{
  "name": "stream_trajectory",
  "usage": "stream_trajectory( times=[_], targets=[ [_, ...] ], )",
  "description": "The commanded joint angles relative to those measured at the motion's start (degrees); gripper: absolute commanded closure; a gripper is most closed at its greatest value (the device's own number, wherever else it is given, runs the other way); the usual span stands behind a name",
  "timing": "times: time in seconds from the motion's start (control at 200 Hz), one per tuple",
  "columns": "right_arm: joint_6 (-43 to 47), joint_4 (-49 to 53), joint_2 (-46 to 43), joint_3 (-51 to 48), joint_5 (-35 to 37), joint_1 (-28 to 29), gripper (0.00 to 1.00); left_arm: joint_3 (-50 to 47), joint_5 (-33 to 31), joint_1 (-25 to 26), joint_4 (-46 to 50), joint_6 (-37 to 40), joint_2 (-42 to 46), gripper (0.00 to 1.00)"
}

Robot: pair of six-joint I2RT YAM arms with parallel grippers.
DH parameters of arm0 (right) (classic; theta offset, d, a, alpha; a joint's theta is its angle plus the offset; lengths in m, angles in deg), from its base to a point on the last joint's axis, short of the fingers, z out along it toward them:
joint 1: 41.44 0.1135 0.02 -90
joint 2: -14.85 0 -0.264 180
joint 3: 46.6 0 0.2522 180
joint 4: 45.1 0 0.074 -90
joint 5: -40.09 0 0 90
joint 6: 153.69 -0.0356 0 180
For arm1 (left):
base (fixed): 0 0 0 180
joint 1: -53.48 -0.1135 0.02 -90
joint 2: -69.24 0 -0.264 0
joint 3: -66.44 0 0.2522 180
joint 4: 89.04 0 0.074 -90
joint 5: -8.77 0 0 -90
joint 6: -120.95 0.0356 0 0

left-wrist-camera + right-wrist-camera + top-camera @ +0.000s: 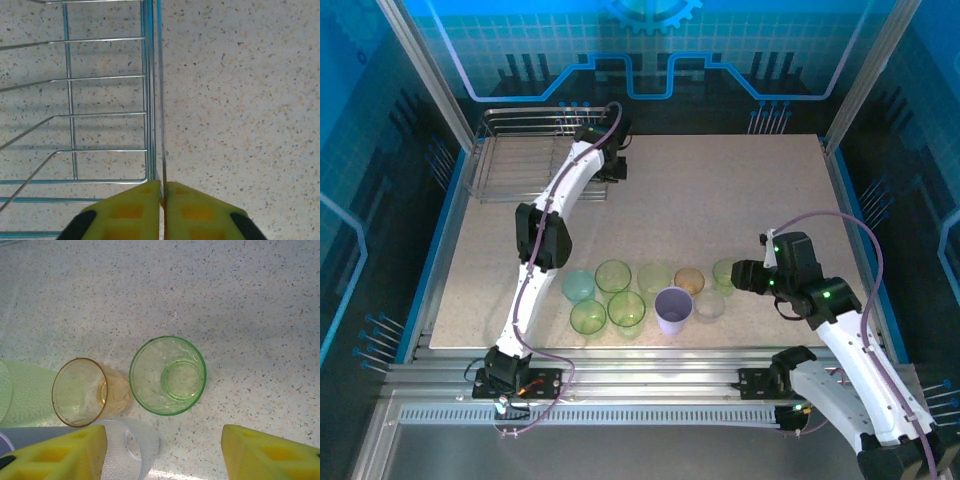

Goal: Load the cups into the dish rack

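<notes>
At the upper left of the top view, the rack [510,165] sits in the table's [720,190] far left corner. The left arm [555,200] crosses its right end and hides that part. Counted: one rack, two arms, nine cups [626,310].

All nine stand upright in a cluster at the frame's lower middle, well apart from the rack. Five are green. There is also one teal cup [578,286], one lilac cup [673,308], one amber cup [689,281] and one clear cup [708,306]. The rightmost green cup [725,270] is partly covered by the right arm [820,300].

In the left wrist view, the left gripper [162,200] is closed pad to pad at the bottom edge, cut off by the frame. The rack's [100,115] side wire runs straight down into the seam between the pads. Whether it is pinched there is hard to make out.

In the right wrist view, the right gripper [162,452] stands open and holds nothing. Its fingers [55,455] sit in the bottom corners, both cut off. The green cup [167,375] sits mid-frame above the gap, touching neither finger, with the amber cup [80,392] just beside it on the left. The clear cup [132,445] is half hidden behind the lower-left finger. The lilac cup [10,437] is a grey sliver at the left edge.
</notes>
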Motion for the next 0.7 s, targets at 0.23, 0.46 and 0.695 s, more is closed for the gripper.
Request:
stream_trajectory(
  times=[0.23,0.46,0.695],
  targets=[
    [-0.5,-1.1,0.7,-1.7,-0.7,0.9,0.34,-13.4,7.4,2.6,-3.1,-2.5,6.9,1.00],
    [-0.9,-1.8,0.5,-2.0,-1.3,0.9,0.33,-25.8,11.4,8.6,-10.3,-13.1,14.0,1.00],
    [-0.7,-2.1,1.0,-1.1,-2.3,0.9,0.33,-34.0,14.3,15.5,-19.7,-21.9,17.7,1.00]
  ],
)
